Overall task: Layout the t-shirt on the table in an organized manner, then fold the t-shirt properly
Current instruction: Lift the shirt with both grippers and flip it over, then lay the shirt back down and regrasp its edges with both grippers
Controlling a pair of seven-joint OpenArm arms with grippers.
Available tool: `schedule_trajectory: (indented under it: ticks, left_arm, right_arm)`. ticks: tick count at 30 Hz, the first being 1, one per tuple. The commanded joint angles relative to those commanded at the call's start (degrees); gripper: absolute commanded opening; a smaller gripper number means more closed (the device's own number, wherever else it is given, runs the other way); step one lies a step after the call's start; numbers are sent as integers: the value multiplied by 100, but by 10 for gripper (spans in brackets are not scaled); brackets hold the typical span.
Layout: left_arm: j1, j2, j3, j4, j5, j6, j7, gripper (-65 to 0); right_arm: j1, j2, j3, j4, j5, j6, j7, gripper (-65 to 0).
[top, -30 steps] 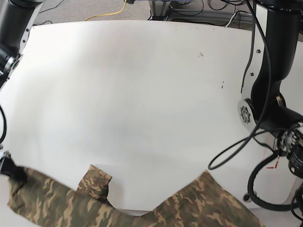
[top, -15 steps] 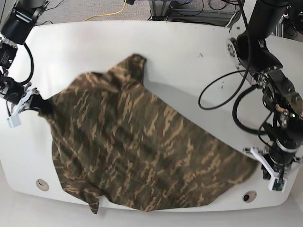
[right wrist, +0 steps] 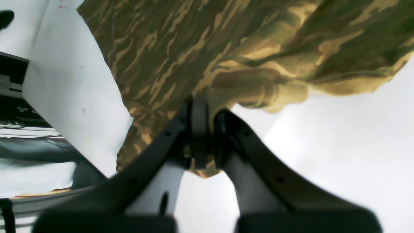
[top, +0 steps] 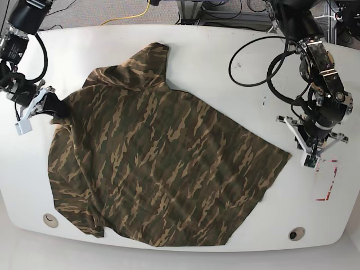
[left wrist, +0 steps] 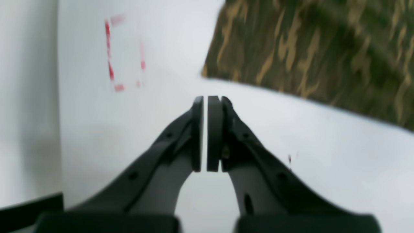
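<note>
Since half a second ago, the soft camouflage-print t-shirt (top: 157, 163) has slid farther onto the glossy white table (top: 225, 67), spread but skewed. The right gripper (right wrist: 203, 136) is clamped on its left edge; the left gripper (left wrist: 205, 132), pads almost touching, holds nothing beside its right corner. Squaring and every fold remain.

A yellow cable (top: 136, 14) is lying on the grey carpet floor (top: 95, 8) in the upper left of the base view, running aslant from the top edge down toward the left. Loose black cables (top: 247, 8) are trailing over the same carpet along the top, right of centre. A grey metal frame (top: 187, 8) is standing at top centre. At the left edge of the right wrist view, some dark, blurred equipment (right wrist: 13, 106) is showing, too unclear to identify.
</note>
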Motion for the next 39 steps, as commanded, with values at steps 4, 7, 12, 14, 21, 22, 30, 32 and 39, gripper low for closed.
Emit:
schedule_trajectory:
  ticks: [4,7,12,14,21,22,30,32,39]
  left_arm:
    - [149,0,-132,0,0,-316,0,-650]
    - [158,9,-185,-9,9,-440,0,-650]
    - [132,9,-185,-35,9,-457,0,-650]
    - [105,18,-167,-35,9,-457,0,-650]
    - [-70,97,-158,-149,9,-457,0,-650]
    - [-88,97,-158,-167,9,-457,0,-643]
    - [-211,273,-158,-220,26,-431,0,-374]
    - [-220,299,-149,-220,26,-431,-9,-306]
    - [-352,413,70,-431,62,-422,-404,-206]
  right_arm:
    - [0,0,9,-9,-9,0,18,-636]
    - [0,0,9,-9,-9,0,105,-612]
    - [97,0,26,-9,-316,0,141,-387]
    - [185,0,79,-9,-571,0,141,-247]
    - [132,-123,703,9,-1099,0,141,-6]
    - [123,-123,800,9,-1169,0,141,0]
    - [-360,-185,1327,9,-1451,0,123,0]
    - [-519,-316,1363,18,-1451,0,123,0]
    - [-1152,-1169,1451,448,-1495,0,123,0]
